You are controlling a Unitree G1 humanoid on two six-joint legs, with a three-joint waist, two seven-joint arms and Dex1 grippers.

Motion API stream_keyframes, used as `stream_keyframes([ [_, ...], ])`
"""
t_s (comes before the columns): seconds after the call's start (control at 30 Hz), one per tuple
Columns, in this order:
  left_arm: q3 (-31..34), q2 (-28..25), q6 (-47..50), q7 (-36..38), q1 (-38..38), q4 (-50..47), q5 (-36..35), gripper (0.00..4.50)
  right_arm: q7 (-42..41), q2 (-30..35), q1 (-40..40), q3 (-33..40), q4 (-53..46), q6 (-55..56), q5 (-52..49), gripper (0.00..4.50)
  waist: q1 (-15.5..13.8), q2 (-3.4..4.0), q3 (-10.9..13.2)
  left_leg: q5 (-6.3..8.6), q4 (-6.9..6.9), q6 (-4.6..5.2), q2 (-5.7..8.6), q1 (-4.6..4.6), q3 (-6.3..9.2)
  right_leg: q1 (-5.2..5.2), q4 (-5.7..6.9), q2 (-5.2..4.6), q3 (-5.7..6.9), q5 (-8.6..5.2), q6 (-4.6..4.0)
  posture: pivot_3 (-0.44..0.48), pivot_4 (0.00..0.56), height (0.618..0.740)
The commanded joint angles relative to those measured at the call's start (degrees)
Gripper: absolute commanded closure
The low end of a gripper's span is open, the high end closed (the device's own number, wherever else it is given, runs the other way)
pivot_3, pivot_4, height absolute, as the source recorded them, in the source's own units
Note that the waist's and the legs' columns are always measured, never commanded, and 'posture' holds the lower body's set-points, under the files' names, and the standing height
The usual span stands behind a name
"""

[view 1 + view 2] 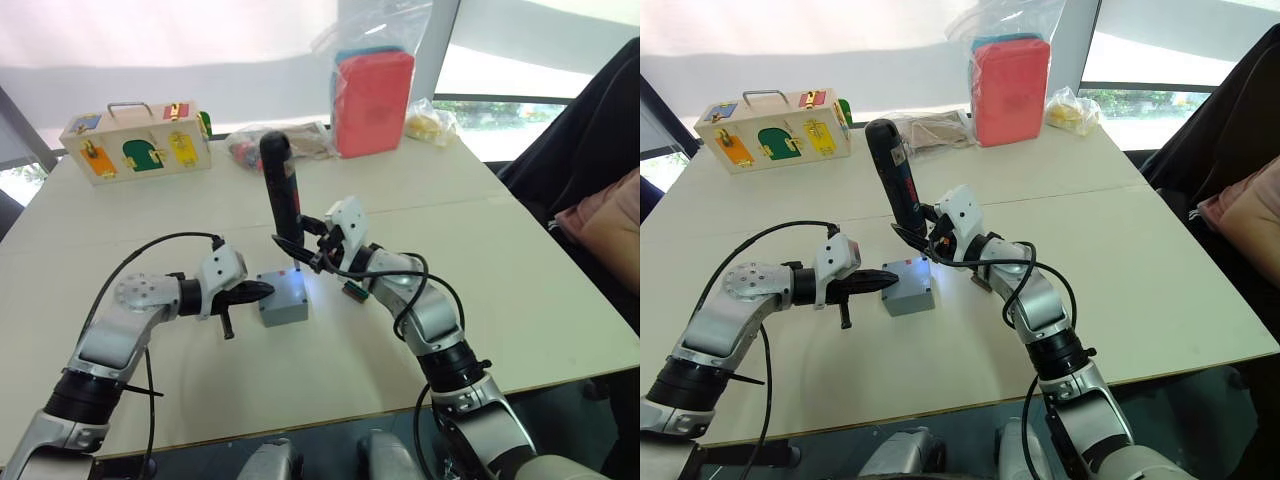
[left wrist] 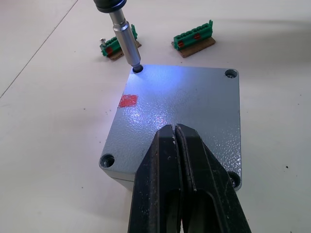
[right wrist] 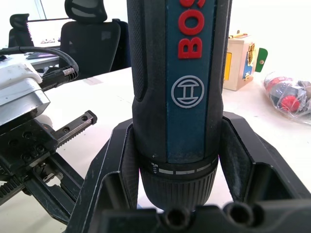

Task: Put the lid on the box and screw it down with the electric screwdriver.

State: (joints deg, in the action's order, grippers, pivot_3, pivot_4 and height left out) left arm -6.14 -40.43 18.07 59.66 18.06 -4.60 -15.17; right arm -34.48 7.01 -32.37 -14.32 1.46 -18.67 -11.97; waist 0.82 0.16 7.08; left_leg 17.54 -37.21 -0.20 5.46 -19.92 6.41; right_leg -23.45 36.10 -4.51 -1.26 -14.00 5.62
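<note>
A robot drives a screw into one corner of a grey box lid on a pale worktop.

The lid already sits flush on the box, near the middle of the worktop. The right hand is clamped around the electric screwdriver, which stands nearly upright, its bit seated in a far corner hole under a blue-white glow. The left hand, fingers pressed together and holding nothing, rests its tips on the left part of the lid, seemingly steadying it. Doing this step well likely means keeping the bit in line with the hole, pressing straight down, and holding the box firm so that it does not twist. Three other corner holes look open. Two green connector blocks lie just to the right of the box.
</note>
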Motion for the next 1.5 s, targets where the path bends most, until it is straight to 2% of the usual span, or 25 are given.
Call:
stream_keyframes([
  [0.03, -0.7, -0.2, 0.4, 0.2, -0.4, 0.4, 0.8, 4.5, 0.2, 1.6, 1.6, -1.0, 4.3, 0.2, 2.9, 2.67, 0.0, 0.02, 0.0, 0.0, 0.0, 0.0, 0.0, 0.0, 0.0, 0.0, 0.0, 0.0, 0.0, 0.0, 0.0, 0.0, 0.15, 0.74],
  [0.27, -0.2, -0.6, 1.4, 1.0, 0.8, -1.2, -0.3, 4.5, 2.7, 0.4, -4.0, 4.9, -4.9, -2.3, -2.1, 2.67, -0.2, 0.02, 0.1, 0.0, 0.01, 0.0, 0.0, -0.27, 0.03, -0.2, -0.02, -0.01, 0.01, 0.0, 0.0, 0.0, 0.15, 0.74],
  [0.43, 0.9, -0.7, 3.0, 1.3, 2.6, -4.3, -2.1, 4.5, 5.4, 1.8, -10.0, 11.3, -13.7, -13.5, -9.4, 2.67, -0.2, -0.03, 0.5, -0.25, -0.1, -0.42, 0.03, -1.07, 0.07, -0.98, 0.11, -0.05, 0.01, 0.03, -0.01, 0.0, 0.15, 0.74],
  [0.47, 1.4, -0.9, 3.4, 1.4, 2.9, -5.4, -2.7, 4.5, 6.4, 2.7, -11.9, 13.9, -15.4, -17.7, -12.4, 2.67, -0.2, -0.04, 0.6, -0.34, -0.25, -0.58, 0.03, -1.58, 0.11, -1.45, 0.2, -0.04, 0.03, 0.06, -0.03, 0.0, 0.15, 0.74],
  [0.57, 3.7, -1.6, 5.2, 2.0, 3.9, -9.3, -5.7, 4.5, 10.0, 6.8, -17.1, 20.4, -18.4, -32.8, -18.8, 2.67, 0.0, -0.04, 0.7, -0.37, -0.23, -0.62, 0.02, -1.83, 0.09, -1.76, 0.22, -0.04, 0.01, 0.07, -0.04, 0.0, 0.15, 0.74],
  [0.67, 5.9, -2.7, 6.6, 2.6, 5.1, -11.6, -8.3, 4.5, 10.4, 14.8, -19.3, 22.4, -19.0, -46.4, -20.5, 2.67, 0.1, -0.03, 0.7, -0.38, -0.25, -0.62, -0.02, -2.08, 0.1, -1.97, 0.19, -0.04, 0.05, 0.06, -0.05, 0.0, 0.15, 0.74],
  [0.77, 7.6, -3.5, 8.1, 2.4, 5.8, -13.1, -10.5, 4.5, 11.0, 22.7, -20.8, 19.7, -18.0, -57.6, -19.8, 2.67, 0.1, 0.02, 0.8, -0.36, -0.25, -0.59, -0.03, -2.11, 0.07, -1.95, 0.13, -0.06, 0.04, 0.06, -0.05, 0.0, 0.15, 0.74],
  [0.87, 8.9, -4.4, 9.3, 2.6, 5.8, -14.4, -12.4, 4.5, 9.2, 29.1, -20.3, 14.7, -17.7, -59.3, -18.1, 2.67, 0.0, 0.11, 1.1, -0.31, -0.25, -0.47, -0.02, -2.13, -0.02, -1.96, 0.13, -0.11, 0.02, 0.08, -0.07, 0.0, 0.15, 0.74],
  [0.97, 10.4, -5.6, 10.0, 2.9, 5.5, -16.5, -14.0, 4.5, 7.2, 37.9, -21.9, 6.0, -11.3, -70.9, -18.3, 2.67, 0.1, 0.06, 1.2, -0.34, -0.24, -0.53, -0.04, -2.15, -0.03, -1.99, 0.13, -0.08, 0.03, 0.08, -0.07, 0.0, 0.15, 0.74],
  [1.03, 11.1, -5.9, 10.3, 2.5, 5.6, -17.2, -14.8, 4.5, 7.1, 41.1, -22.1, 1.6, -5.6, -73.6, -18.8, 2.67, 0.0, 0.01, 1.2, -0.36, -0.27, -0.55, -0.07, -2.21, -0.04, -2.0, 0.1, -0.08, 0.04, 0.08, -0.07, 0.0, 0.15, 0.74],
  [1.13, 11.7, -6.0, 11.1, 1.7, 5.7, -18.0, -15.9, 4.5, 7.0, 41.7, -22.6, -0.9, 0.5, -73.8, -19.8, 2.67, -0.1, -0.05, 1.6, -0.32, -0.52, -0.48, -0.06, -2.35, -0.05, -1.98, 0.06, -0.09, 0.05, 0.08, -0.07, 0.0, 0.15, 0.74],
  [1.27, 12.1, -6.9, 10.5, 1.0, 4.3, -19.2, -15.1, 4.5, 8.6, 39.0, -23.2, -0.6, 9.1, -73.8, -19.5, 2.67, 0.2, 0.02, 1.8, -0.29, -0.71, -0.45, -0.07, -2.42, -0.12, -2.0, 0.1, -0.06, 0.03, 0.15, -0.03, 0.0, 0.15, 0.74],
  [1.5, 13.2, -8.3, 11.6, 0.4, 2.8, -21.3, -16.5, 4.5, 9.4, 37.5, -24.0, -1.6, 16.2, -73.8, -18.4, 2.67, -0.1, -0.06, 1.8, -0.29, -0.86, -0.44, -0.08, -2.42, -0.09, -1.92, 0.1, -0.03, 0.06, 0.21, -0.01, 0.0, 0.15, 0.74],
])
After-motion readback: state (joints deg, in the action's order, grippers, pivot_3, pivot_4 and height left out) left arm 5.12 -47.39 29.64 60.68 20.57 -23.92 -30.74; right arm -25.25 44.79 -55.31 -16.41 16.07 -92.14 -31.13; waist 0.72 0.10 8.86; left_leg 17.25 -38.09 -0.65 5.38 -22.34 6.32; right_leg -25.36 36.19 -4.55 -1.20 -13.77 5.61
